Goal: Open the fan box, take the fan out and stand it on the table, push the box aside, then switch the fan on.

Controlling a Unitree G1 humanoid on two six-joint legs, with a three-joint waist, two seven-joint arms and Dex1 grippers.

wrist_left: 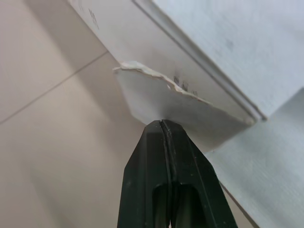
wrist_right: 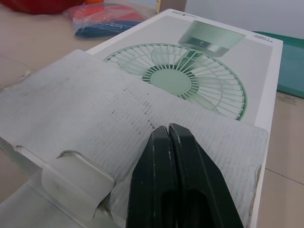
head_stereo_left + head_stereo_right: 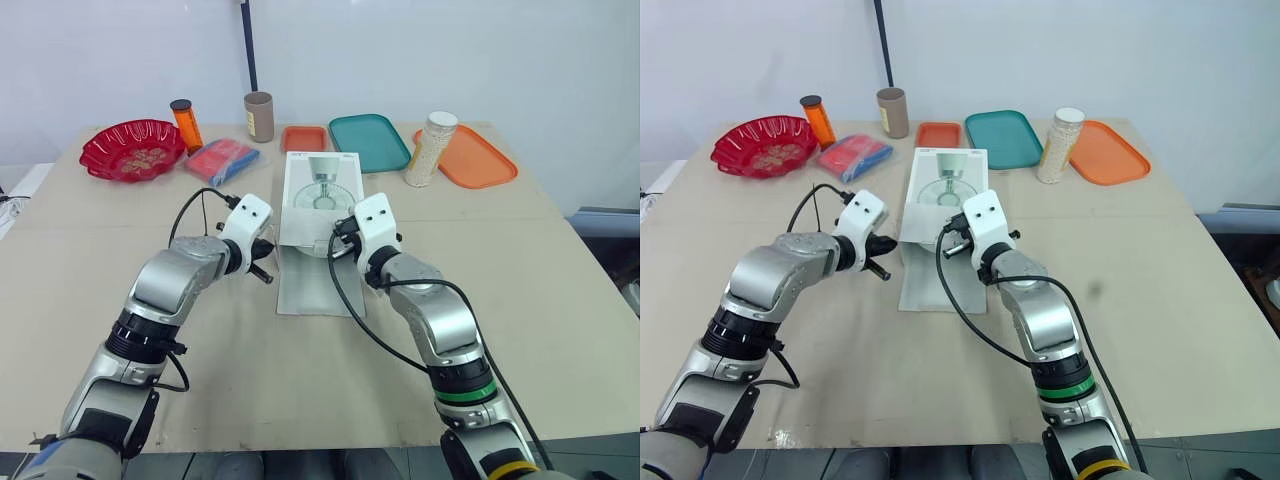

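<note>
— What lies nearest the table's front edge?

— The fan box's long front flap, folded out flat on the tabletop towards the robot. Above it are both grippers. The left gripper has its fingers pressed together, their tips right at the torn edge of a small side flap on the box's left side; whether they touch it cannot be told.

— And the right one?

— The right gripper is closed too, with nothing between its fingers, its tips over the grey inner flap at the box's open end.

— Where is the box itself?

— The fan box lies flat mid-table, printed fan uppermost.

— Behind it?

— Along the far edge stand a red bowl, an orange bottle, a teal tray and an orange tray.
</note>
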